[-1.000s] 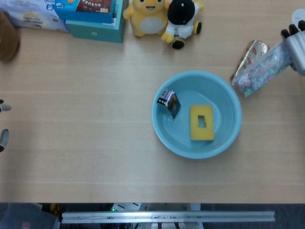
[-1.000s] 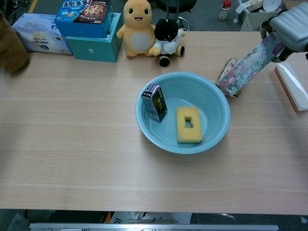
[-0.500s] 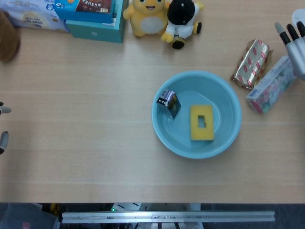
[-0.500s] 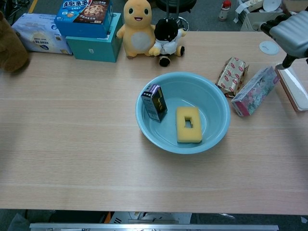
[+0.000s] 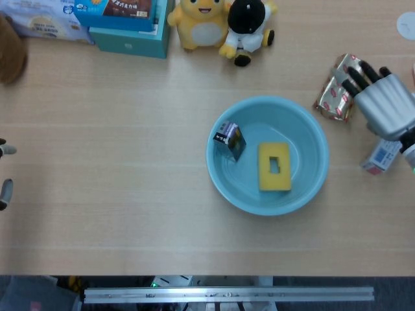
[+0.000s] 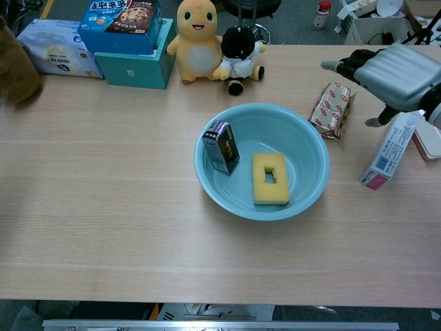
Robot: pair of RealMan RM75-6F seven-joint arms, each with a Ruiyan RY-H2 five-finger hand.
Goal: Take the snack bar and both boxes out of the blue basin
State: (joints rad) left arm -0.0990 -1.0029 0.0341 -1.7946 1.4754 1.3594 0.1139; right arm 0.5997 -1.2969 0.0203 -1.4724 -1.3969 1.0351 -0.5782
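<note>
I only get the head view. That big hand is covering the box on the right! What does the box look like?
Observer: In the chest view the white box shows full length, slanted on the table under the right hand, pink end nearest the front.
Operator: Is the little dark box lying down?
Observer: No. The dark box stands upright against the blue basin's left wall.

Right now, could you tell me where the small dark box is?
The small dark box stands inside the blue basin, against its left wall, just left of the yellow sponge.
</note>
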